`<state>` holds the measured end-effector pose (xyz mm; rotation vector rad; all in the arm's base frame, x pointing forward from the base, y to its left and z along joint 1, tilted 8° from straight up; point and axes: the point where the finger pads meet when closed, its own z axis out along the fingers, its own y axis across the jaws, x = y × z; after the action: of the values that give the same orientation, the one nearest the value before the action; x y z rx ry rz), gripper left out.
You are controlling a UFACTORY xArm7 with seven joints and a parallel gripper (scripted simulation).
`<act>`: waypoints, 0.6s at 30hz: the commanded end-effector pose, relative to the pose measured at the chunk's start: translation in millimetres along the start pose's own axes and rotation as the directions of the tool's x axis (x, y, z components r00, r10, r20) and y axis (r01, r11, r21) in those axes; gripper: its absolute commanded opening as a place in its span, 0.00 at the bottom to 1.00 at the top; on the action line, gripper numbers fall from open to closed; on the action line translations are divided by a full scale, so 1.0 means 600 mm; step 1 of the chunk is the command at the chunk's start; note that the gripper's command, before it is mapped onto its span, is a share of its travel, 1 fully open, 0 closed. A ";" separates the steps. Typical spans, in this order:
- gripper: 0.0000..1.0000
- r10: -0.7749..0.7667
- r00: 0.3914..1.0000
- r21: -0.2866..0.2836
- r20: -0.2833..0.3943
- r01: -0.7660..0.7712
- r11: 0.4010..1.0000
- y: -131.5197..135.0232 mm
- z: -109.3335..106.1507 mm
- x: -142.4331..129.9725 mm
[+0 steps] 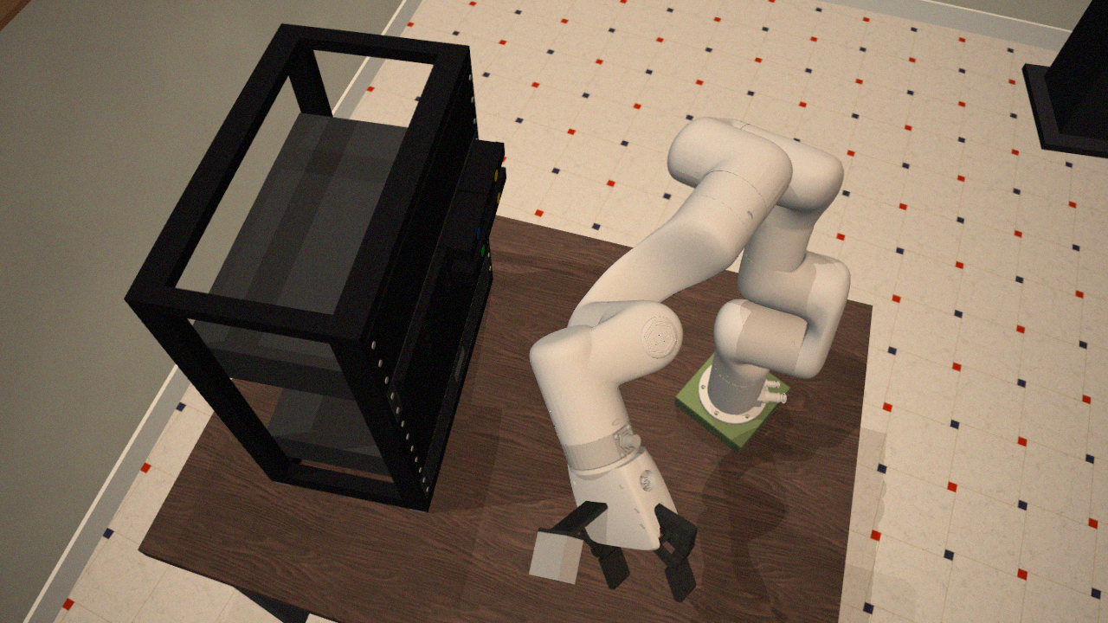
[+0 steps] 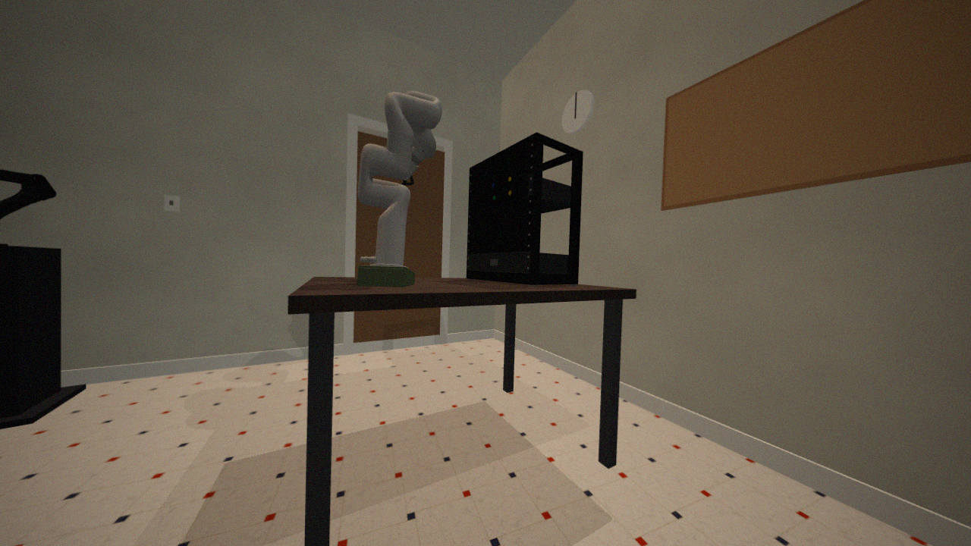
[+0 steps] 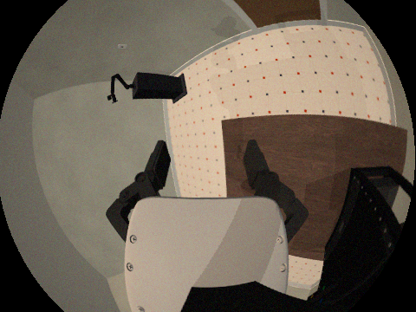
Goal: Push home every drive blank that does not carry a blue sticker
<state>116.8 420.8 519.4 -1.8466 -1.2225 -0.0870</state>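
The black open-frame rack [image 1: 232,193] [image 2: 576,203] [image 3: 370,220] stands on the left part of the brown table [image 1: 479,496] [image 2: 447,292] [image 3: 335,151]. On its front, toward the arm, the storage chassis [image 1: 473,208] carries small round stickers: a yellow one [image 1: 496,176] [image 2: 509,180], an orange one [image 1: 496,199], a blue one [image 1: 479,230] and a green one [image 1: 484,249] [image 2: 494,198]. I cannot tell how far each blank stands out. My gripper [image 1: 647,574] [image 3: 206,149] is open and empty. It hangs over the table's near edge, well clear of the rack and pointing away from it.
The arm's green base block [image 1: 731,430] [image 2: 385,274] sits at the right of the table. The rack's back is close to the wall [image 1: 77,155]. A black cabinet [image 1: 1077,85] [image 2: 26,325] stands on the floor far off.
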 end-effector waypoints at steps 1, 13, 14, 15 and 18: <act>1.00 0.098 0.991 0.027 -0.094 -0.096 0.995 0.004 -0.038 0.019; 1.00 0.369 0.883 0.167 -0.289 -0.333 0.928 0.025 -0.138 0.051; 1.00 0.396 0.866 0.186 -0.305 -0.354 0.917 0.028 -0.149 0.053; 1.00 0.423 0.848 0.205 -0.321 -0.373 0.905 0.030 -0.160 0.055; 1.00 0.501 0.787 0.268 -0.361 -0.427 0.864 0.039 -0.193 0.060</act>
<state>184.7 375.0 579.3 -1.8300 -0.5603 -0.0904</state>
